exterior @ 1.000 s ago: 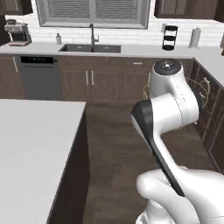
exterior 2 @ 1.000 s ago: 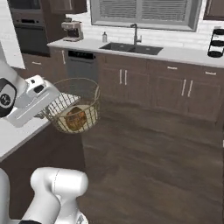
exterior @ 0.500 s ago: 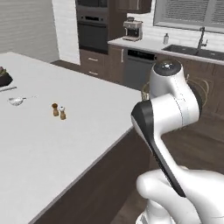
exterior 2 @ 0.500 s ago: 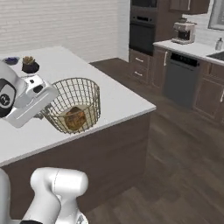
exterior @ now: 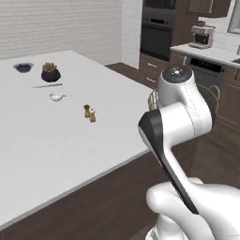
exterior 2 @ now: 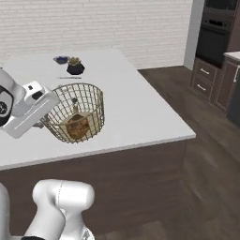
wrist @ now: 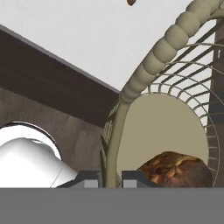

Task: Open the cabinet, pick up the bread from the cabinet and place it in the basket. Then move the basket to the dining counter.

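The gripper (wrist: 109,177) is clamping shut on the rim of the basket (exterior 2: 78,118), its two dark tips sitting on either side of the wire wall in the hand view. In the right base view the basket is hanging tilted from the hand, held up in the air at the near edge of the dining counter (exterior 2: 136,112), the large white surface with dark wood sides. The bread (exterior 2: 77,127) is lying inside the basket on its pale bottom, a dark-brown crusty lump leaning toward the lower side; in the hand view the bread (wrist: 177,170) is sitting just beside the gripper tips, against the pale base.

In the left base view the arm is hiding most of the basket (exterior: 153,99), of which a bit of tan rim is peeking out beside the wrist. On the surface (exterior: 56,140) a pair of small brown shakers (exterior: 89,113) is standing close together; farther back a spoon (exterior: 57,97), a knife (exterior: 47,85), a dark pot with a plant (exterior: 50,73) and a small blue bowl (exterior: 23,67) are resting. A wall oven (exterior: 159,35) and a coffee machine (exterior: 203,36) are standing at the far side of the room.
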